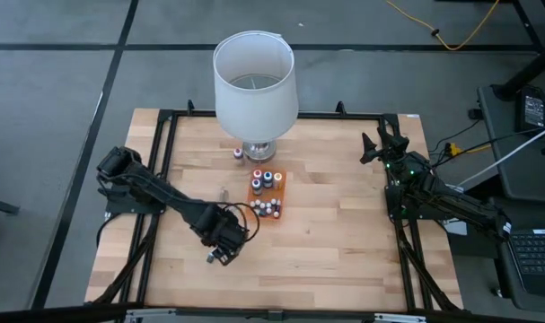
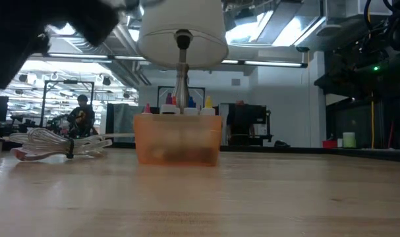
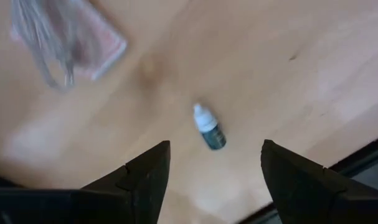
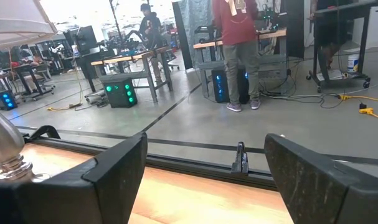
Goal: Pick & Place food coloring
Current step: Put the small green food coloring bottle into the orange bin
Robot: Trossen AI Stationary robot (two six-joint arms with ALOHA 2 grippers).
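An orange tray (image 1: 277, 182) at the table's middle holds several tiny food coloring bottles (image 1: 265, 183) standing upright; in the low view their coloured caps (image 2: 180, 103) show above the tray's wall (image 2: 178, 139). One bottle (image 1: 239, 154) stands apart by the lamp base. Another, white-capped with dark contents (image 3: 208, 127), lies on its side on the wood. My left gripper (image 1: 220, 253) (image 3: 215, 148) hovers above that lying bottle, open, pointing down, touching nothing. My right gripper (image 1: 380, 145) (image 4: 206, 140) waits open at the table's far right.
A white-shaded lamp (image 1: 255, 85) stands on the far side of the tray. A coiled whitish cord (image 1: 224, 193) (image 2: 61, 145) lies left of the tray. A black frame (image 1: 164, 144) borders the table. People stand in the room beyond (image 4: 238, 37).
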